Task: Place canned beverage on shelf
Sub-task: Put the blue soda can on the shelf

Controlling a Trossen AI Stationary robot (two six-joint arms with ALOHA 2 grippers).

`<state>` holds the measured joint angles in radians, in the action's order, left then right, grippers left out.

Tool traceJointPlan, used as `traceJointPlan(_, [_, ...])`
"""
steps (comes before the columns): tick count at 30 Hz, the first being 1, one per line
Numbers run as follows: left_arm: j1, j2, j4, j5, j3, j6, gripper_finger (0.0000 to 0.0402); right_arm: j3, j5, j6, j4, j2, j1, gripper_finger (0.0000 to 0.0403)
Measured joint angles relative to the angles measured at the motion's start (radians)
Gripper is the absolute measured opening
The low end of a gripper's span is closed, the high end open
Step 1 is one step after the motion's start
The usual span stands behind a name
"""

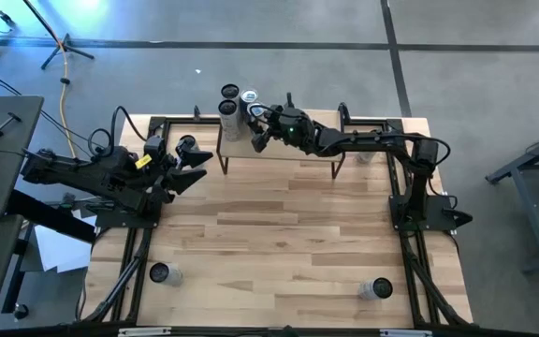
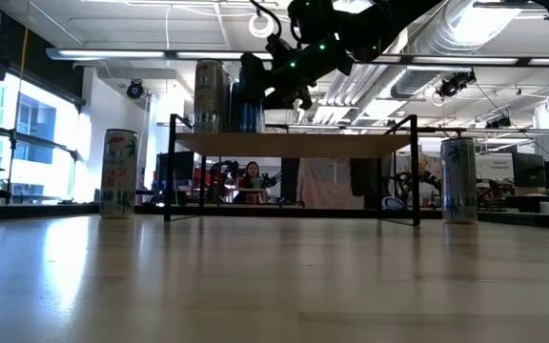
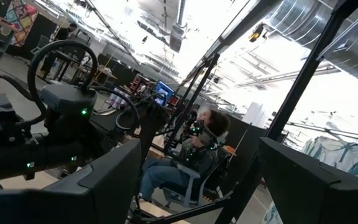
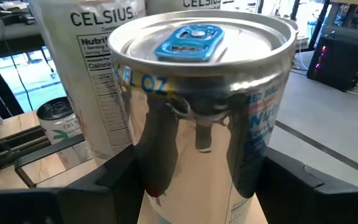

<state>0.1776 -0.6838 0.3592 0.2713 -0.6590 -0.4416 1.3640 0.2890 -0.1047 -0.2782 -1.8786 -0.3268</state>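
1. High view: the right gripper (image 1: pixel 262 126) reaches to the shelf (image 1: pixel 279 142) at the table's (image 1: pixel 279 234) 12 o'clock edge and holds a can (image 1: pixel 250 117) at the shelf's 9 o'clock end. Three more cans (image 1: pixel 228 99) stand just beside it, toward 10 o'clock. To do this step well, I judge the can should sit flat and fully on the board, clear of its neighbours, before the fingers spread, and the arm should then back away toward 3 o'clock without brushing them. The left gripper (image 1: pixel 197 159) waits near the table's 9 o'clock side, fingers spread.

2. Low view: the held can (image 2: pixel 248 107) stands upright on the shelf (image 2: pixel 294 144), touching or nearly touching a silver can (image 2: pixel 210 96) on its 9 o'clock side. The right gripper (image 2: pixel 274 90) grips it from the 3 o'clock side. Two further cans (image 2: pixel 119 173) stand on the table, one at each side of the shelf.

3. Left wrist view: the left fingers (image 3: pixel 104 186) stand wide apart and hold nothing; only the room and a seated person (image 3: pixel 191 155) show beyond.

4. Right wrist view: the can (image 4: pixel 201 106), blue tab up, fills the gap, with a dark finger (image 4: pixel 114 180) pressed on each side, so the fingers are clamped on it. A white can (image 4: pixel 98 74) stands just beside; the margin is thin, so a slow release looks wise.
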Motion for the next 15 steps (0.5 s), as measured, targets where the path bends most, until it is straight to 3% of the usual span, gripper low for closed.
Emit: traceJointPlan(15, [0.000, 0.000, 0.000, 0.001, 0.000, 0.000, 0.0296, 0.000, -0.011, 0.000, -0.026, 0.000, 0.000, 0.0255])
